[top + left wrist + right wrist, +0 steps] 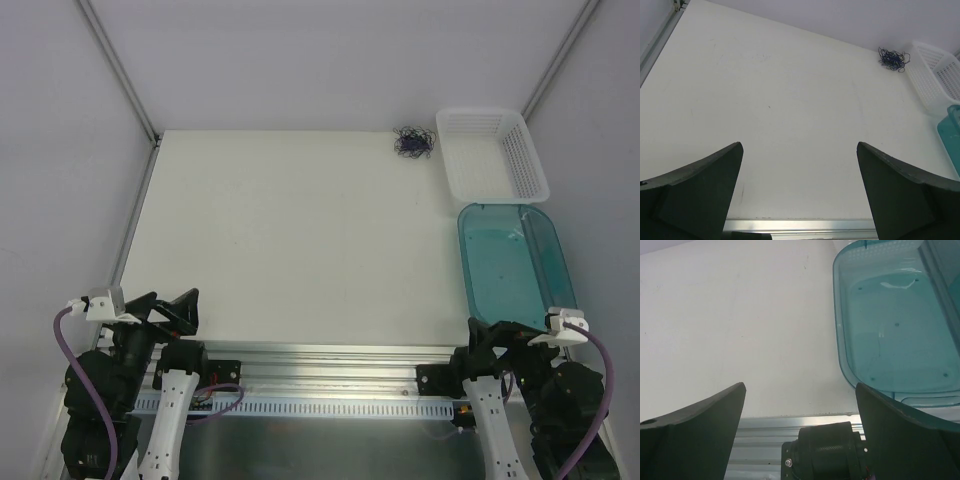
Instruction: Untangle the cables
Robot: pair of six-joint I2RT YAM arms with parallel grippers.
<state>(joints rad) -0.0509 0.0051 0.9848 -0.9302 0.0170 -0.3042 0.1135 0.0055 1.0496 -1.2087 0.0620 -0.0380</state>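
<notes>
**Cable wad at far edge, both claws parked open**

Top view: a small wad of hair-thin, curly, purplish-black cables [413,142] lay at the far edge of the white surface [300,240], just beside a white plastic mesh basket [530,170]. A translucent teal plastic tray [515,265] sat nearer. The left claw [168,302] and right claw [497,335] were at the near edge, well apart from the wad.

Left wrist view: fingers [700,185] were spread wide with nothing between them; the wad showed far off, upper right.

Right wrist view: the claw was spread and empty. Only the tray showed, no cables.

Judged: the strands looked very light, limp, springy and snag-prone. Pinch an outer loop on each side and pull gently apart.
</notes>
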